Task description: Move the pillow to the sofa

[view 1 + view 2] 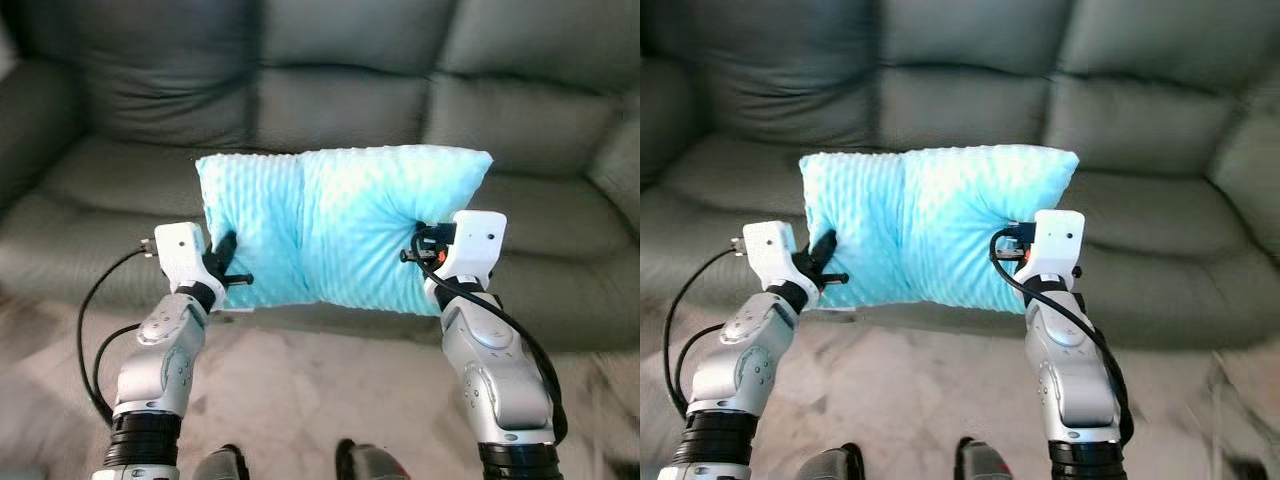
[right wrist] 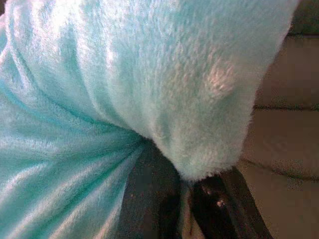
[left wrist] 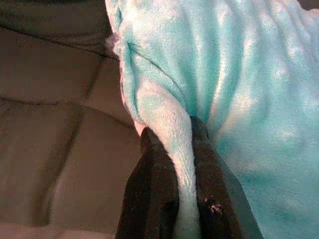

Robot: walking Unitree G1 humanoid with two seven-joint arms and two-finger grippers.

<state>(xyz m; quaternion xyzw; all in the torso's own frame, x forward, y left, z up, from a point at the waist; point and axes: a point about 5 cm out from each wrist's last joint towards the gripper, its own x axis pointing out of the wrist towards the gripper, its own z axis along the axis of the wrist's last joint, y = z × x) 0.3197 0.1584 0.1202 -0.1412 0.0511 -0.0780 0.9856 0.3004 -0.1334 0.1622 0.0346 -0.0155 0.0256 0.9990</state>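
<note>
Your robot holds a light turquoise plush pillow (image 1: 340,225) between both arms, in the air just ahead of the dark grey leather sofa (image 1: 330,90). Your left gripper (image 1: 228,262) is pinched onto the pillow's lower corner on its own side; the left wrist view has a fold of fleece squeezed between the two black fingers (image 3: 154,194). Your right gripper (image 1: 425,245) is clenched on the opposite edge, its fingers (image 2: 149,199) half buried under the fabric that bulges over them. The pillow spans the gap from one gripper to the other, creased down its middle, with the sofa's seat cushions beyond and below it. Beneath your arms lies a pale mottled floor (image 1: 330,390), and the robot's dark feet (image 1: 222,465) sit at the near edge
</note>
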